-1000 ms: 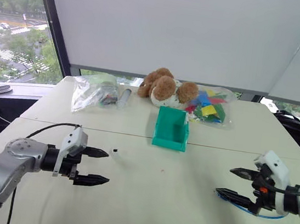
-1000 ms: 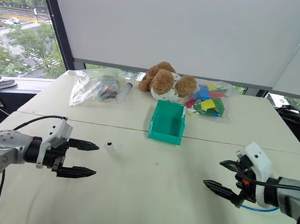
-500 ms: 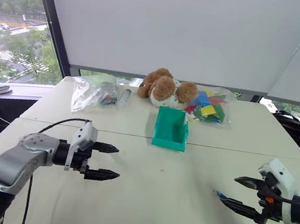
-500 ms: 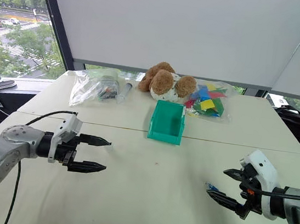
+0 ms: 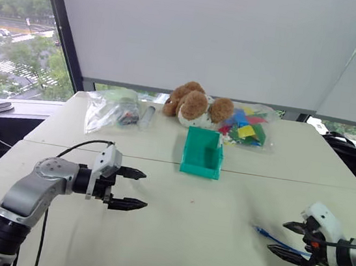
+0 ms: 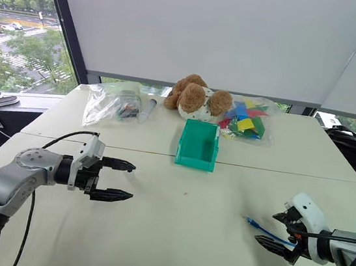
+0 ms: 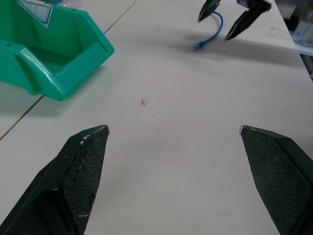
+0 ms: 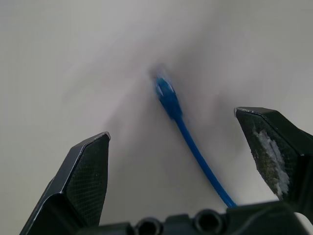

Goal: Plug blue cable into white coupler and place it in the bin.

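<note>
The blue cable point(image 5: 268, 235) lies on the table at the right, its plug end point(image 8: 165, 93) pointing toward the middle. My right gripper point(image 5: 277, 236) is low over it and open, one finger on each side of the cable, not closed on it. My left gripper point(image 5: 144, 189) is open and empty above the table at the left, pointing right. The left wrist view looks across to the cable point(image 7: 211, 33) and the right gripper point(image 7: 213, 28). The teal bin point(image 5: 203, 153) stands upright past the table's seam, near the centre. The white coupler is hidden.
A brown teddy bear point(image 5: 195, 104) lies behind the bin. A clear bag of coloured pieces point(image 5: 248, 126) is to its right and another clear bag point(image 5: 112, 108) to its left. A small red mark point(image 7: 144, 102) is on the table between the grippers.
My right gripper has dropped toward the table and out to the right, and now straddles the cable. My left gripper has shifted right, toward the middle. Both stay open.
</note>
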`<state>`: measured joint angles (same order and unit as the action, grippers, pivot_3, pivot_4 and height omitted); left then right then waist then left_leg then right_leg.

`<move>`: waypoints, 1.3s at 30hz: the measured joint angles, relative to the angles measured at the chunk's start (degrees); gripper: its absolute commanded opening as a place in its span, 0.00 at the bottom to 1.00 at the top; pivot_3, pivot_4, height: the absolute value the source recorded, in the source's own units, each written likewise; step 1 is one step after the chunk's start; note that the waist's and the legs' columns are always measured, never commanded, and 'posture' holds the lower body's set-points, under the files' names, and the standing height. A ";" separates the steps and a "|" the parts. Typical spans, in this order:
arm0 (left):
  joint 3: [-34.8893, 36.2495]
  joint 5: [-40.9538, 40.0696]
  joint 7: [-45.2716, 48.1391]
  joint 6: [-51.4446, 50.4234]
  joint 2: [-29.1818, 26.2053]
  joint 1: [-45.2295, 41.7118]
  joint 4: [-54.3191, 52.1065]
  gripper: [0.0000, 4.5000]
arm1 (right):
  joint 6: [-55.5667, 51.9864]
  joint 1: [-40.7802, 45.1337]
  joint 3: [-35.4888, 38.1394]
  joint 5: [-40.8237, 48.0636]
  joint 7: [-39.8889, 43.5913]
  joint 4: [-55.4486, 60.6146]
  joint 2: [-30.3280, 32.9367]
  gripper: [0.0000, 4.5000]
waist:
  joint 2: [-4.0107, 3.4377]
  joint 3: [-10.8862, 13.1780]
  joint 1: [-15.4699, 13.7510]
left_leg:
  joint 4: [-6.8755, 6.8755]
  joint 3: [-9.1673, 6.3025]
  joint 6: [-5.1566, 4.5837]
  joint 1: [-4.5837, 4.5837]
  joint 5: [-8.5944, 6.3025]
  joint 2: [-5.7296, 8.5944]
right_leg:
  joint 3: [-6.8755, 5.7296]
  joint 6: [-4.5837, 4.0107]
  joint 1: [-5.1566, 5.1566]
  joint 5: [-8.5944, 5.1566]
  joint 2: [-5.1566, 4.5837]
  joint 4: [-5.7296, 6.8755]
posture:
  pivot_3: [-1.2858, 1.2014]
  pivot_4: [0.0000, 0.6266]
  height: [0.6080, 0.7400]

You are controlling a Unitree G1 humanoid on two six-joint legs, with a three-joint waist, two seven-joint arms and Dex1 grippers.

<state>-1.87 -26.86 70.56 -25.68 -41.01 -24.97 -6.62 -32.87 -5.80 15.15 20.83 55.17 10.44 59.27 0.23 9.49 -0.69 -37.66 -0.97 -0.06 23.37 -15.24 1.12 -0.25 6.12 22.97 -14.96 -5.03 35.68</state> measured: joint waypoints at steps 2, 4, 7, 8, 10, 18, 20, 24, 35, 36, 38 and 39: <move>-0.81 0.27 -0.15 0.25 0.48 -0.14 0.23 0.98 | 2.68 0.98 -2.32 -1.57 0.96 -3.50 -0.07 1.00 | 0.00 0.00 -0.04 | -0.10 0.00 0.00 0.00 0.00 0.01 | 0.00 0.00 0.00 0.00 0.00 0.13 | 0.52 0.24 1.00; -1.39 0.43 -0.16 0.27 0.64 -0.16 0.34 0.98 | 4.89 1.57 -3.79 -2.62 1.43 -6.57 -0.73 1.00 | 0.01 0.01 -0.01 | -0.20 0.00 -0.01 0.00 0.00 0.01 | 0.00 0.00 0.00 -0.01 0.00 0.24 | 0.52 0.24 1.00; -1.43 0.55 -0.14 0.35 0.64 -0.57 0.47 0.99 | 7.27 2.79 -4.42 -2.79 1.98 -8.95 -1.60 0.94 | 0.02 0.01 0.07 | -0.30 -0.02 0.00 -0.05 0.00 -0.01 | 0.00 -0.01 -0.05 -0.01 0.00 0.35 | 0.52 0.24 1.00; -1.50 0.66 -0.14 0.48 0.64 -0.58 0.53 1.00 | 8.09 2.99 -4.58 -2.81 2.16 -9.72 -1.85 0.88 | 0.02 0.00 0.13 | -0.31 -0.01 -0.01 -0.12 0.00 -0.01 | 0.00 -0.04 -0.13 -0.03 0.00 0.35 | 0.52 0.24 1.00; -1.66 0.99 -0.15 1.05 0.65 -0.58 0.88 1.00 | 9.31 3.07 -4.77 -2.93 2.54 -10.72 -1.92 0.71 | 0.03 0.00 0.10 | -0.31 -0.02 0.00 -0.18 0.00 -0.02 | 0.00 -0.10 -0.19 -0.06 0.00 0.35 | 0.52 0.24 1.00; -1.92 2.46 0.37 2.71 0.65 -2.56 2.49 1.00 | 12.42 3.08 -5.82 -4.91 3.04 -10.81 -1.92 0.01 | 0.20 -0.10 0.01 | -0.35 -0.03 0.00 -0.21 0.00 -0.01 | 0.01 -0.12 -0.27 -0.07 -0.02 0.34 | 0.52 0.24 1.00; -1.91 2.55 0.49 2.82 0.65 -2.59 3.37 1.00 | 11.82 3.20 -6.03 -5.47 2.56 -9.29 -1.91 0.01 | 0.19 -0.09 0.03 | -0.35 -0.04 0.00 -0.21 0.00 -0.02 | 0.01 -0.11 -0.24 -0.07 -0.02 0.36 | 0.52 0.24 1.00; -1.91 2.59 0.83 3.34 0.69 -2.93 4.37 1.00 | 9.42 4.22 -8.43 -7.03 2.30 -3.43 -1.76 0.01 | 0.14 -0.06 0.41 | -0.35 -0.04 0.00 -0.16 0.00 -0.05 | 0.01 -0.05 -0.13 -0.04 0.00 0.41 | 0.52 0.24 1.00; -1.98 2.74 2.06 4.11 1.11 -4.94 6.76 1.00 | 1.19 28.85 -31.47 -9.08 5.06 5.97 -12.55 0.01 | 0.06 0.02 0.04 | -0.35 -0.04 0.00 0.08 0.00 0.04 | 0.01 0.03 0.14 0.01 -0.02 0.45 | 0.52 0.24 1.00; -1.98 2.76 2.05 4.11 1.09 -4.88 6.69 1.00 | 1.46 30.94 -33.49 -10.27 5.33 3.84 -14.12 0.01 | 0.06 0.02 0.04 | -0.36 -0.04 0.01 0.09 0.00 0.05 | 0.01 0.04 0.14 0.01 -0.02 0.45 | 0.52 0.24 1.00; -1.99 2.77 2.05 4.11 1.12 -4.79 6.41 1.00 | 2.98 33.83 -36.60 -12.63 5.63 0.38 -16.15 0.01 | 0.06 0.02 0.00 | -0.36 -0.04 0.01 0.09 0.00 0.05 | 0.01 0.04 0.15 0.01 -0.02 0.46 | 0.52 0.24 1.00; -1.98 2.77 2.03 4.10 1.06 -4.68 6.31 1.00 | 4.49 35.20 -38.43 -14.48 5.76 -1.83 -16.71 0.01 | 0.06 0.02 0.02 | -0.36 -0.04 0.01 0.09 0.00 0.06 | 0.01 0.04 0.15 0.02 -0.01 0.47 | 0.52 0.24 1.00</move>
<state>-3.85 -24.08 72.59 -21.58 -39.94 -29.65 -0.31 -28.38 29.40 -23.28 6.35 60.93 8.61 42.57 0.29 9.52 -0.67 -38.02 -1.01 -0.05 23.46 -15.23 1.18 -0.24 6.17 23.12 -14.94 -5.04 36.15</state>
